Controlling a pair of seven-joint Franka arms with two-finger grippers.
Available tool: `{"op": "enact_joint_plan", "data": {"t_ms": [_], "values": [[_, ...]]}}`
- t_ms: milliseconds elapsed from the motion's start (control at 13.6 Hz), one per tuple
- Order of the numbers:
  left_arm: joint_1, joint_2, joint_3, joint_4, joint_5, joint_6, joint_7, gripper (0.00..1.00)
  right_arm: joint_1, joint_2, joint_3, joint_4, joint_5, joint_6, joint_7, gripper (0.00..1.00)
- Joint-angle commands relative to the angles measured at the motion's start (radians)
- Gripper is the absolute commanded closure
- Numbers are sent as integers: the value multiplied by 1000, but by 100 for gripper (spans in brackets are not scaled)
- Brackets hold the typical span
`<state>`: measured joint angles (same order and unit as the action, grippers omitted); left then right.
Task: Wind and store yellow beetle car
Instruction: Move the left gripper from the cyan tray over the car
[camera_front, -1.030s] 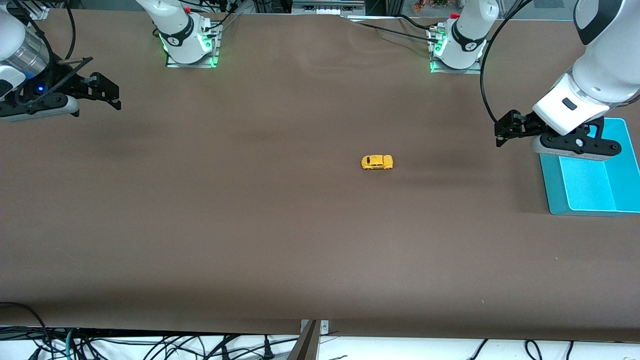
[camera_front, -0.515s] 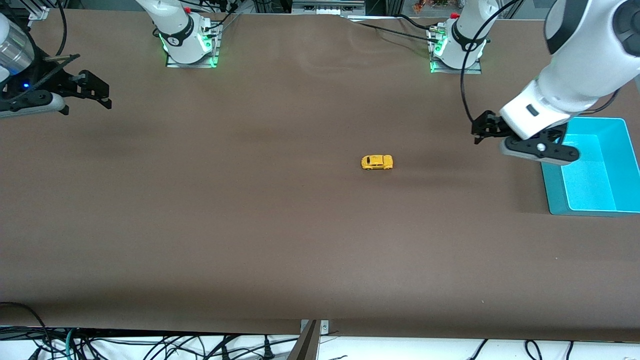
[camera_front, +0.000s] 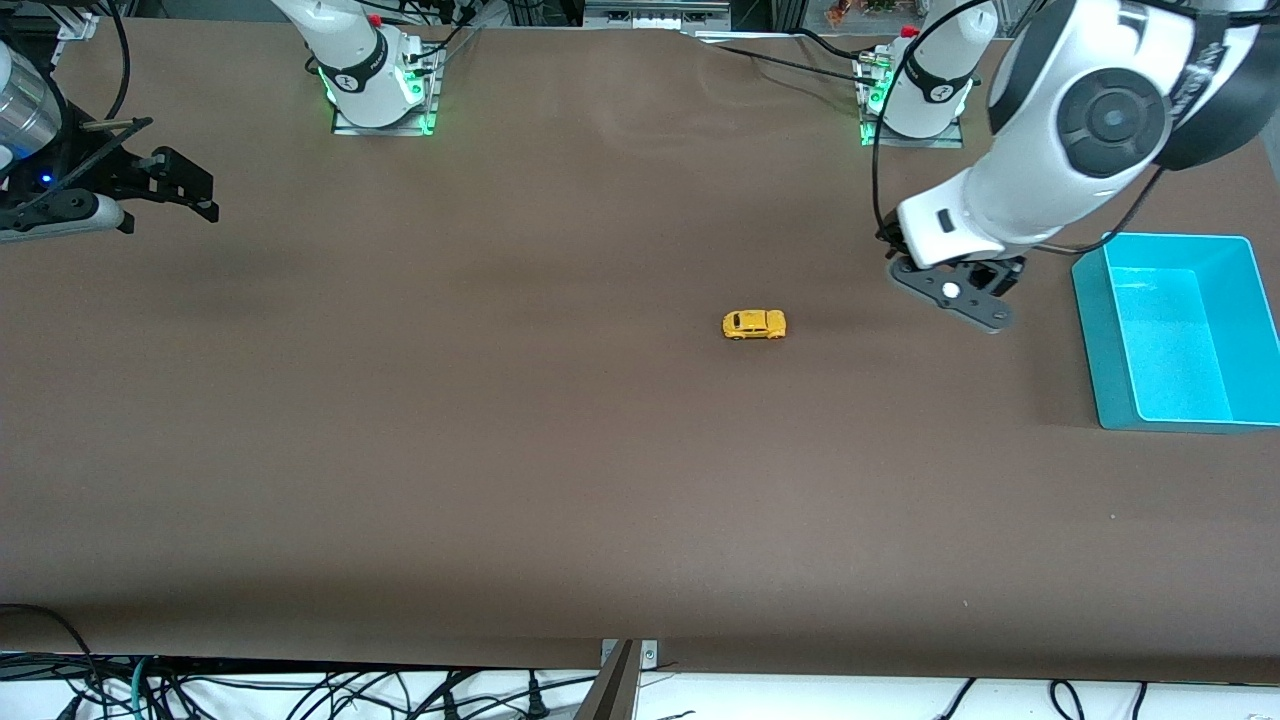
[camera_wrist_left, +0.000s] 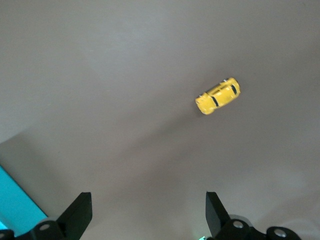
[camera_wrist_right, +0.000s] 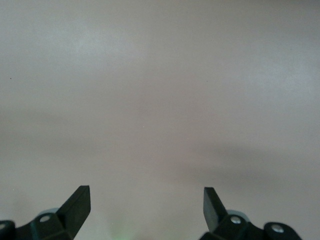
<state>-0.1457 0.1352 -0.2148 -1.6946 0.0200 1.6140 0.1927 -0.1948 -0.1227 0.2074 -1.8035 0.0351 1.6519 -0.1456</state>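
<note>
Yellow beetle car (camera_front: 754, 324): we see it standing on its wheels on the brown table (camera_front: 500, 450), about midway along, untouched and well apart from both grippers.
Left gripper (camera_wrist_left: 148, 212): we find it in the air over bare table between the car and the teal bin, fingers (camera_wrist_left: 80, 212) spread wide with nothing between them.
Teal bin (camera_front: 1100, 340): we see it at the left arm's end of the table.
Right gripper (camera_wrist_right: 146, 206): we see it waiting over bare table at the right arm's end, fingers spread, holding nothing.
</note>
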Motion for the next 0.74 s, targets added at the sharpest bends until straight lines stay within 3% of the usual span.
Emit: {"op": "enact_joint_plan", "data": {"t_ms": [0, 221, 368, 662], "values": [[0, 17, -46, -39, 12, 9, 124, 0, -5, 11, 1, 32, -9, -23, 14, 0], [0, 73, -93, -43, 14, 59, 281, 0, -6, 15, -8, 32, -9, -21, 15, 0], [-6, 141, -109, -52, 27, 160, 466, 0, -6, 17, -14, 32, -8, -20, 15, 0], [-26, 184, -109, -161, 58, 394, 695, 0, -6, 24, -25, 35, -6, -20, 15, 0]]}}
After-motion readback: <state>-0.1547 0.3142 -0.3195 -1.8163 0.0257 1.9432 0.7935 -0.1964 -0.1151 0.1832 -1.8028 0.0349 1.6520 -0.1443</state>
